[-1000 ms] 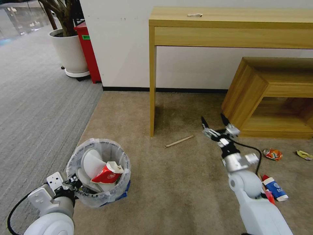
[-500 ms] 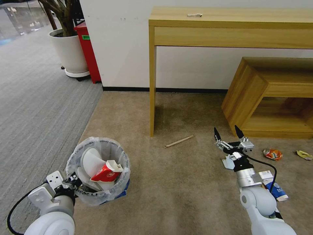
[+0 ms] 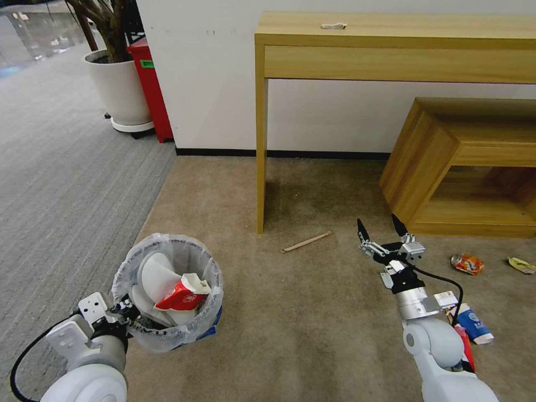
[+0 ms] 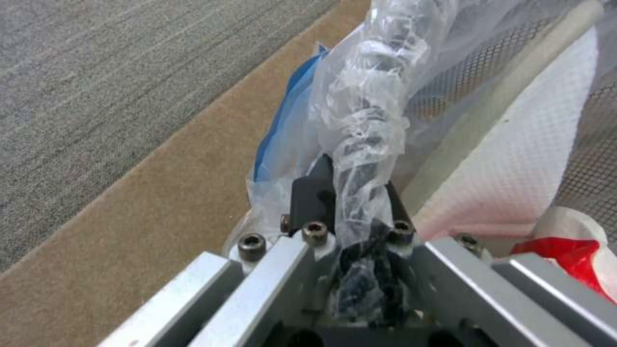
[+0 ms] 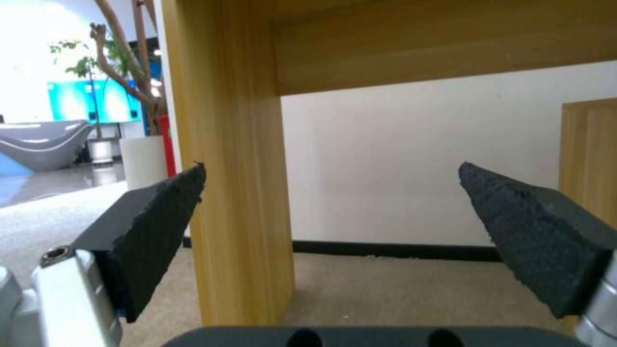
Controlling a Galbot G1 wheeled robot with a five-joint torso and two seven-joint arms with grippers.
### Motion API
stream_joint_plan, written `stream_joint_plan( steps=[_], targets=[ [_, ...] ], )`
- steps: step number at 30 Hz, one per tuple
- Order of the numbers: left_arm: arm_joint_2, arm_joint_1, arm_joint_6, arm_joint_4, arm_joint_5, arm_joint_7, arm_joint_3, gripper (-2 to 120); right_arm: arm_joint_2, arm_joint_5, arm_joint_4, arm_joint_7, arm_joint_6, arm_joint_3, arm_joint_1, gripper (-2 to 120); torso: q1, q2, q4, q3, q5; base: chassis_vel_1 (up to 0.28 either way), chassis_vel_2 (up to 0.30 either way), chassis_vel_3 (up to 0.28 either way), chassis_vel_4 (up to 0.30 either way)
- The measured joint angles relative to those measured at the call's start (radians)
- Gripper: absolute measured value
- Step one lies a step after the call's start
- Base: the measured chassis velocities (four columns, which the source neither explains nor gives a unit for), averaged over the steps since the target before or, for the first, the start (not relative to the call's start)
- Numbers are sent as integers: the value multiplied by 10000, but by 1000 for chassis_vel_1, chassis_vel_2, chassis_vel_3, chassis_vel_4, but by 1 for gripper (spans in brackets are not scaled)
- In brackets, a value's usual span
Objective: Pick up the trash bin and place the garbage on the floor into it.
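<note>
The left gripper (image 3: 124,309) is pinching the trash bin (image 3: 167,293) by its bagged rim, low on the robot's left. The wooden stick (image 3: 306,241) is lying on the floor (image 3: 312,324), long axis slanting, just left of the right gripper (image 3: 381,230), whose fingers (image 5: 151,231) are spreading wide, empty.

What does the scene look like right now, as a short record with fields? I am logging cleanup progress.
bin: trash bin on tan carpet, bagged, holding a red-and-white cup
left gripper: left gripper shut on the bin's rim
right gripper: right gripper open, empty, above the floor
litter still out: wooden stick, crushed can, yellow wrapper, white-blue wrapper
nearby: wooden table
</note>
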Motion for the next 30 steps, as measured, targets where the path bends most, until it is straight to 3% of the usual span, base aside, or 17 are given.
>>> stream_joint_plan(
  steps=[12,30],
  targets=[
    [43,190,-46,-217,16,72,9,1,-6,13,89,-2,-61,69,-53,100,-1,0,-3,0,-1,-91,94,97,-99],
    [102,314,-70,-373,6,89,-18,1,42,20,51,101,-71,21,9,100,1,-2,-3,3,1,-286,292,293,-293]
  ],
)
